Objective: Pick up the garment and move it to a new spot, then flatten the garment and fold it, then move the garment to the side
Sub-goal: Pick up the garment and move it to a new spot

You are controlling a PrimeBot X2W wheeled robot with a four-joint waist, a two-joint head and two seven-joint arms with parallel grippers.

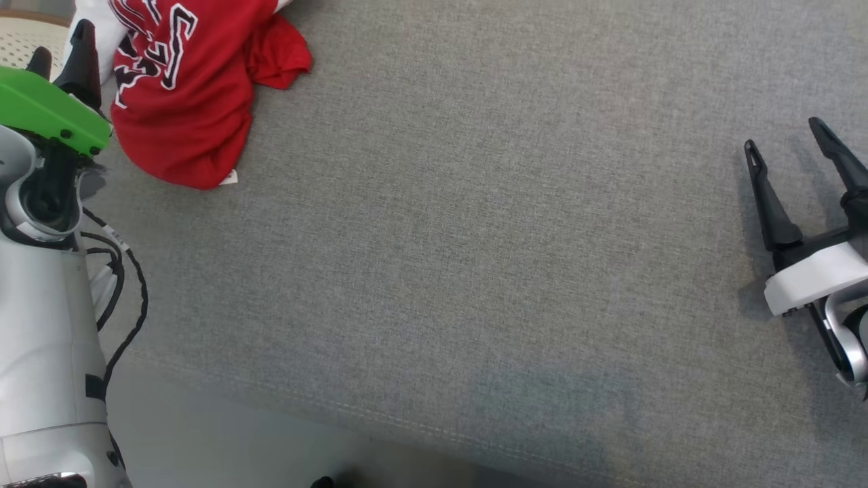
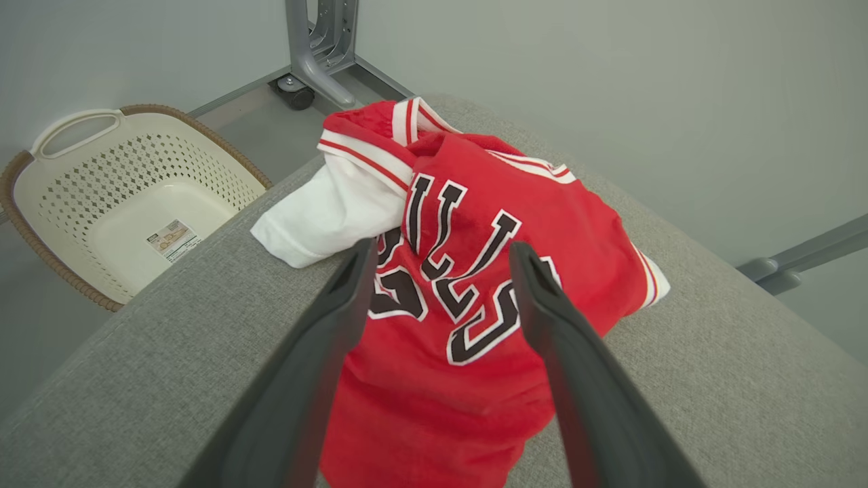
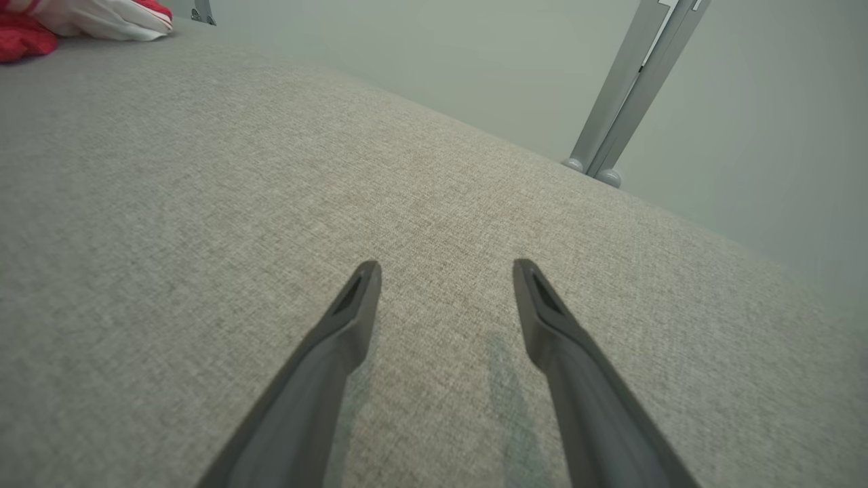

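Observation:
The garment (image 1: 183, 88) is a red jersey with black and white lettering and white sleeves, bunched at the far left corner of the grey padded table (image 1: 475, 237). In the left wrist view the garment (image 2: 488, 285) lies just beyond my left gripper (image 2: 444, 261), whose fingers stand open above it with nothing between them. In the head view the left gripper (image 1: 61, 47) sits beside the jersey's left edge. My right gripper (image 1: 783, 139) hovers open over bare fabric at the far right. The right wrist view shows the right gripper (image 3: 446, 271) open and a bit of the garment (image 3: 27, 34) at the top left.
A cream laundry basket (image 2: 129, 196) stands on the floor past the table's left end. Metal frame legs (image 2: 319, 54) rise behind the table, and another leg (image 3: 630, 88) stands on the right side. The table's front edge (image 1: 407, 427) runs along the bottom of the head view.

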